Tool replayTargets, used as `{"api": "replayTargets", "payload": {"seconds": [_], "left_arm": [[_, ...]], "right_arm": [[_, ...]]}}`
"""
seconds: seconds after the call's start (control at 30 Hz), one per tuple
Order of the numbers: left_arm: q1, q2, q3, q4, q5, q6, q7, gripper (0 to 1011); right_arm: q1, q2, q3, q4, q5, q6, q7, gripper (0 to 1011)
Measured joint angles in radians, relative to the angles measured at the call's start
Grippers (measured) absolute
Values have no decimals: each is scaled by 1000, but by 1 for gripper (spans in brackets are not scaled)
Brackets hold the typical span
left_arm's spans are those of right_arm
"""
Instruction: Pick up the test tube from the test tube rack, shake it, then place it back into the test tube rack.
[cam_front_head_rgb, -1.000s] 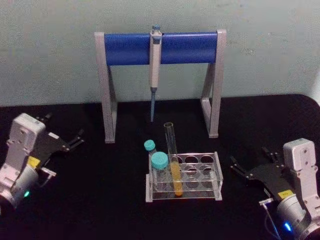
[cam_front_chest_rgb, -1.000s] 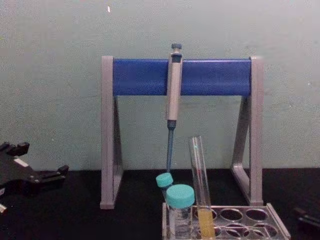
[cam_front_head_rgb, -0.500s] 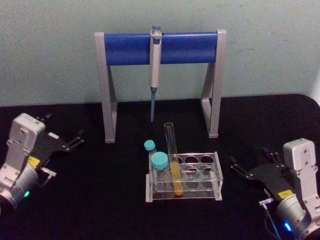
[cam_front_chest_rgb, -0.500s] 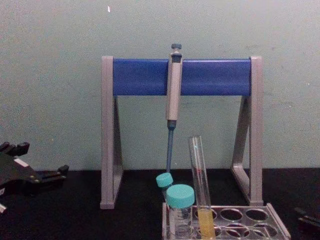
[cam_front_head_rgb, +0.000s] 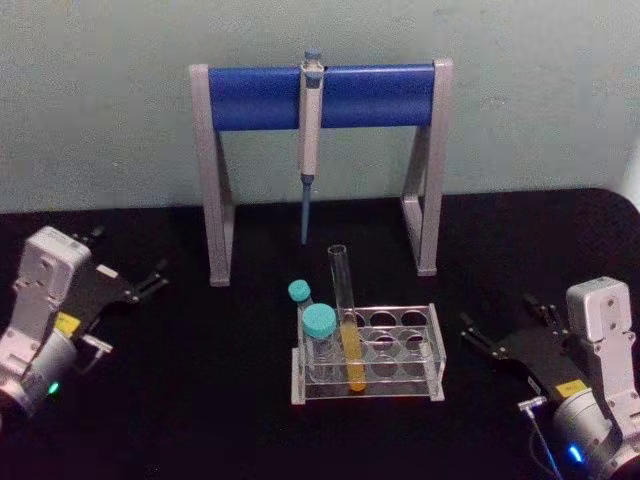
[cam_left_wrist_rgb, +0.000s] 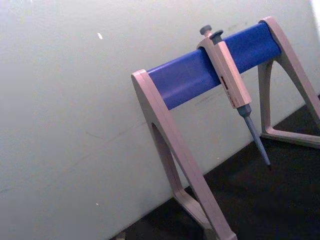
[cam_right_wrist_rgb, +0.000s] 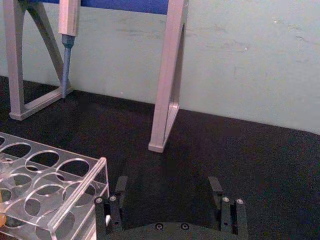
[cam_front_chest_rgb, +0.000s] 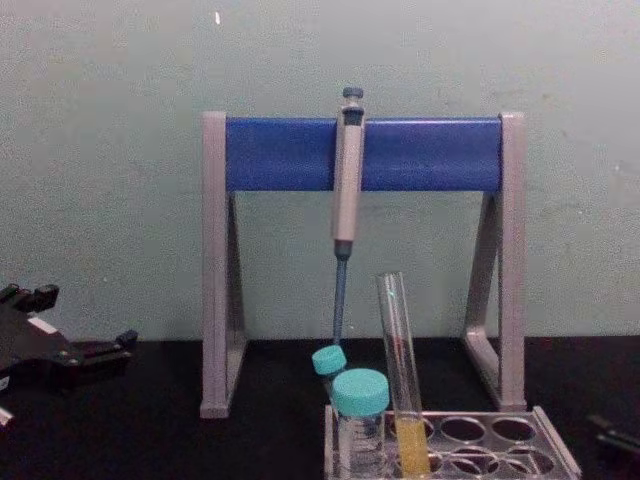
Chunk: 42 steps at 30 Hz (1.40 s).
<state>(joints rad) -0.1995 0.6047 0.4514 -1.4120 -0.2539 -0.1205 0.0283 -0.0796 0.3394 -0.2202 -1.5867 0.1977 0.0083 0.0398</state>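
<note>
Comparing with a second ago, nothing has visibly shifted: both arms stay where they were. Low on the counter's (cam_front_head_rgb: 230, 400) left side, the left hand (cam_front_head_rgb: 152, 279) rests with fingers spread wide, well apart from the test tube rack (cam_front_head_rgb: 420, 375). On the right side, the right hand (cam_front_head_rgb: 505, 335) also rests with fingers wide, near the rack's right end. Leaning slightly in a front hole, the test tube (cam_front_head_rgb: 346, 320) holds yellow-orange liquid in its lower part. Two teal-capped vials (cam_front_head_rgb: 319, 340) stand in the rack's left holes. Behind, a pipette (cam_front_head_rgb: 310, 120) hangs on the stand (cam_front_head_rgb: 260, 97).
</note>
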Motion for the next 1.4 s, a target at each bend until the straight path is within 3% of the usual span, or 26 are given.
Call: {"api": "replayTargets", "payload": {"seconds": [1.4], "left_arm": [[0, 0, 0, 0, 0, 0, 0, 1001]], "right_arm": [[0, 0, 0, 0, 0, 0, 0, 1000]]}}
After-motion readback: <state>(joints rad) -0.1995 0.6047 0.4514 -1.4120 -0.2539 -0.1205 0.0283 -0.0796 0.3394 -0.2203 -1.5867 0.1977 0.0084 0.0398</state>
